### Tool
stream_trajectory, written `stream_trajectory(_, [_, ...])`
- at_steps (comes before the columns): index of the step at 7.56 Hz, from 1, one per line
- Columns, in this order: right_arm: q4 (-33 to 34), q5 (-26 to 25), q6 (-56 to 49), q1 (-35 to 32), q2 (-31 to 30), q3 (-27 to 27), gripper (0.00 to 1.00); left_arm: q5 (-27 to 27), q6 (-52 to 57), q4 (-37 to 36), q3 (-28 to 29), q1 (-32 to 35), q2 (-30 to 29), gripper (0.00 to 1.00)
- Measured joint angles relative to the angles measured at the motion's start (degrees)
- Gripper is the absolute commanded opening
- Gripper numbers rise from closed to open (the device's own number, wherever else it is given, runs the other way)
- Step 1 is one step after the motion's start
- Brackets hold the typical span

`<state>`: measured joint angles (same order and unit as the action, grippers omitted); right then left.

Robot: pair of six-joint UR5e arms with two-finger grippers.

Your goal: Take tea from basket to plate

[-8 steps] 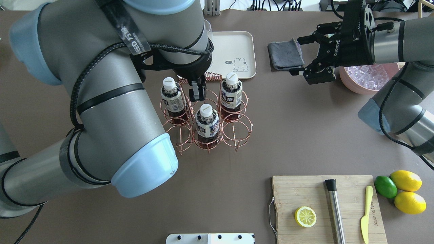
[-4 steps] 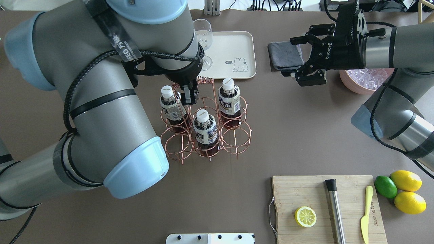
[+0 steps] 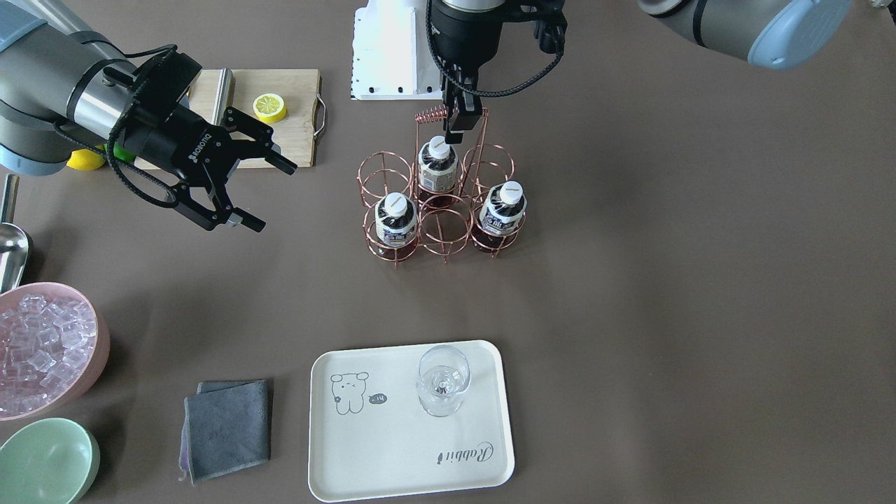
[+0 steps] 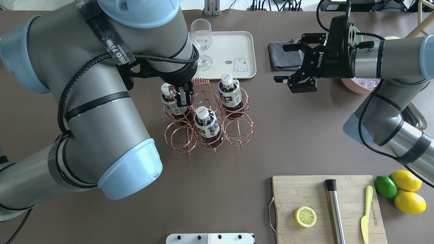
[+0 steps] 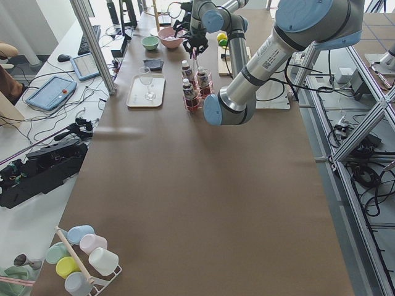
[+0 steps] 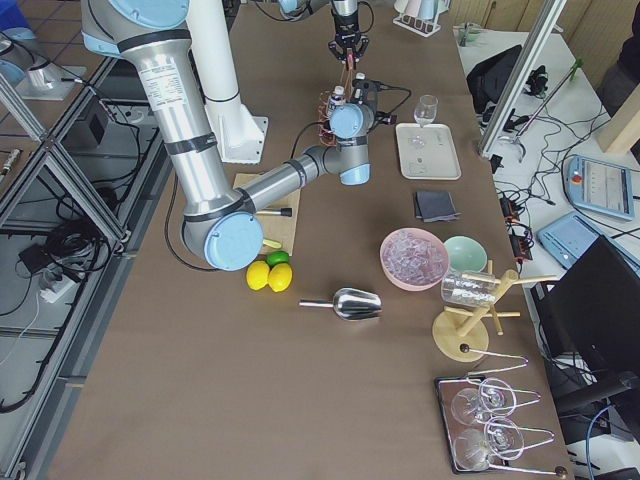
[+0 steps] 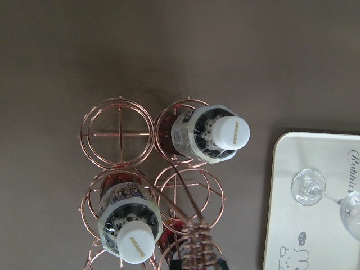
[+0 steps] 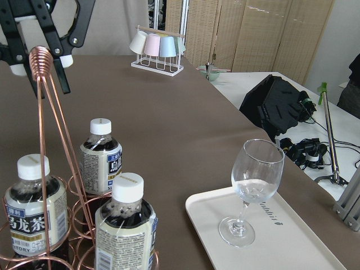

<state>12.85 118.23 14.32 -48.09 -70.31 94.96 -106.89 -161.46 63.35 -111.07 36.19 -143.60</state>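
The copper wire basket [image 4: 237, 127] [image 3: 381, 168] hangs over mid-table with three tea bottles in it [image 4: 229, 93] [image 4: 206, 125] [image 4: 169, 103]. They also show in the front view [image 3: 437, 168] [image 3: 395, 220] [image 3: 500, 210]. My left gripper [image 4: 184, 96] [image 3: 463, 120] is above the basket, shut on one end of its coiled handle [image 4: 200, 81] [image 7: 194, 244]. My right gripper [image 4: 281, 64] [image 3: 273, 197] is open and empty, hovering to the basket's right. The cream plate [image 4: 234, 44] [image 3: 392, 448] lies beyond the basket with a stemmed glass [image 4: 201, 39] [image 3: 442, 378] on it.
A grey cloth [image 4: 283, 56] lies beyond the right gripper. A pink bowl of ice [image 3: 42, 343], a mint-green bowl [image 3: 45, 458] and a metal scoop [image 3: 10, 245] are near the right arm. A cutting board [image 4: 305, 189] holds a lemon half, muddler and knife, with lemons and a lime [image 4: 385, 186] beside it.
My left gripper has moved left, and the basket's handle and bottles have shifted with it; the glass now shows fully. My right gripper has moved left toward the basket, still open.
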Motion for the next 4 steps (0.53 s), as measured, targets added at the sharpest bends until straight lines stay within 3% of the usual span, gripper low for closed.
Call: stream_trajectory(4, [-0.77,-2.77,0.18,2.52,0.47,-0.08,0.98,2.70,-0.05,0.11,-0.37,-1.30,0.26,0.00])
